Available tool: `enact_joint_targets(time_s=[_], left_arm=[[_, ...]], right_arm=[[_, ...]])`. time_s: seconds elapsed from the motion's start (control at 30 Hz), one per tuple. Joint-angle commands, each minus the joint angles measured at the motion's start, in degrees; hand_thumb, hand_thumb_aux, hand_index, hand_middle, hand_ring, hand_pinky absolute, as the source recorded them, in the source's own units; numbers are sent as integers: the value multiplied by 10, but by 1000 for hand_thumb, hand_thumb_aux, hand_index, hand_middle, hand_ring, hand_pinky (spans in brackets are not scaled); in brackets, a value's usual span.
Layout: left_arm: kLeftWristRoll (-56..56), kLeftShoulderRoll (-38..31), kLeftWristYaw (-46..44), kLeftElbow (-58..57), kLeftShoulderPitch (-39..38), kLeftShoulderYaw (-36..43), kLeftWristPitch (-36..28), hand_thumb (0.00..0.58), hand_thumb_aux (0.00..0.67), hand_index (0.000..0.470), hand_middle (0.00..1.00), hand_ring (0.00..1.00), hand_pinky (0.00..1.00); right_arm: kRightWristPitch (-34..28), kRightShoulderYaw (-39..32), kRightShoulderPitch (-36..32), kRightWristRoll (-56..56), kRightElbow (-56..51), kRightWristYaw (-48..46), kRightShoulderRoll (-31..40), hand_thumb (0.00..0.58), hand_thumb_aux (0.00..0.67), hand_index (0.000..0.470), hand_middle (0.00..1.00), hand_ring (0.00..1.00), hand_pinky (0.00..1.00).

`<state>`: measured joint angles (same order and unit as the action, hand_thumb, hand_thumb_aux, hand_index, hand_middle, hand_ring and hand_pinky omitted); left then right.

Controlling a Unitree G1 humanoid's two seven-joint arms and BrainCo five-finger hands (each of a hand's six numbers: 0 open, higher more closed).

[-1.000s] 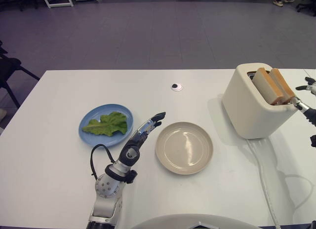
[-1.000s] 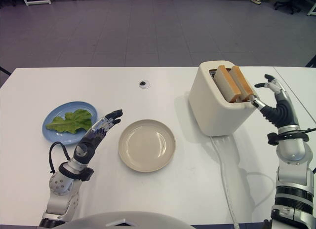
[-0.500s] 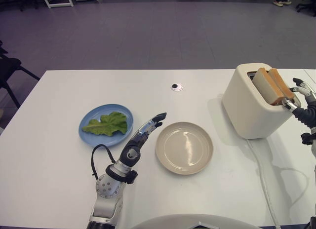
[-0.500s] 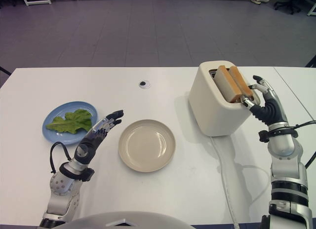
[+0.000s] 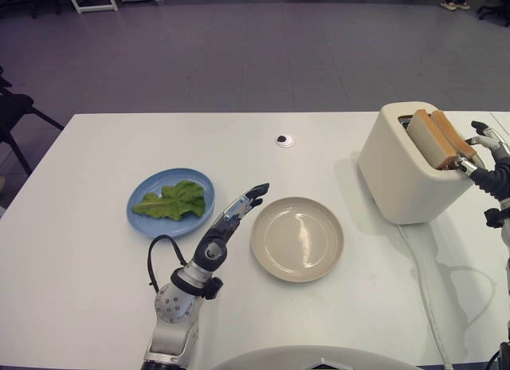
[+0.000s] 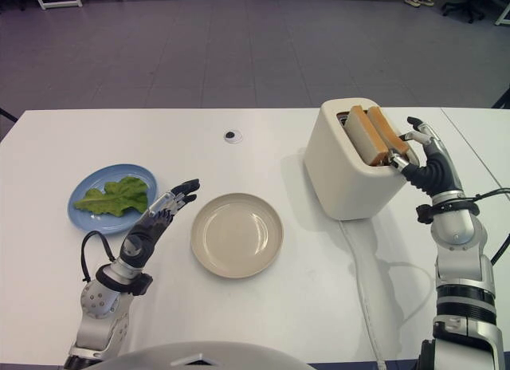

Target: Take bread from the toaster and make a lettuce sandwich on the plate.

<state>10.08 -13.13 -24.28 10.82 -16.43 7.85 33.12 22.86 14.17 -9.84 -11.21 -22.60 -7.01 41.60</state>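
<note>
Nothing assembled: both bread slices (image 6: 374,136) seated in toaster (image 6: 339,179), plate (image 6: 237,234) bare, lettuce (image 6: 111,196) lying on blue plate (image 6: 119,223). Right hand (image 6: 430,169) placed against the outer slice, grip cannot be told; left hand (image 6: 155,222) held spread, empty.

Bright, even light from overhead, with no harsh contrast anywhere on the white table (image 5: 80,266). Soft grey shadow from the toaster (image 5: 398,186) on the tabletop, on the side facing away from the right hand (image 6: 430,172) and its fingers (image 6: 417,135). Thin, faint shadow rimming the plate (image 5: 259,254) just beyond the fingertips (image 5: 255,191) of the left hand (image 5: 215,244), plus white streaks of glare across its glazed centre. Barely any shadow under the blue plate (image 5: 171,226), off to the outer side of those fingertips. Bread (image 6: 366,139) at the right fingers evenly lit, without hot spots. Much dimmer floor (image 5: 239,51) far beyond both sets of fingers.
</note>
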Motion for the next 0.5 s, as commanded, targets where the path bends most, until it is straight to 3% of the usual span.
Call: enact_joint_targets(time_s=[0.03,0.07,0.37,0.5], left_arm=[[-5,-1,0,5,-4,1,-2,0,0,0,0,0,0],[-5,0,0,5,-4,2,-2,0,0,0,0,0,0],[-4,2,1,4,-3,2,0,0,0,0,0,0,0],[-2,5,2,-1,0,1,2,0,0,0,0,0,0]], right_arm=[[-11,-21,1,-5,-16,-18,0,575,607,426,0,0,0],[-11,-21,0,-4,-18,-18,1,580,670,470,0,0,0],[-13,12,-28,30,15,1,5,580,670,470,0,0,0],[-51,57,-84,126,73,-24,4,580,670,470,0,0,0]])
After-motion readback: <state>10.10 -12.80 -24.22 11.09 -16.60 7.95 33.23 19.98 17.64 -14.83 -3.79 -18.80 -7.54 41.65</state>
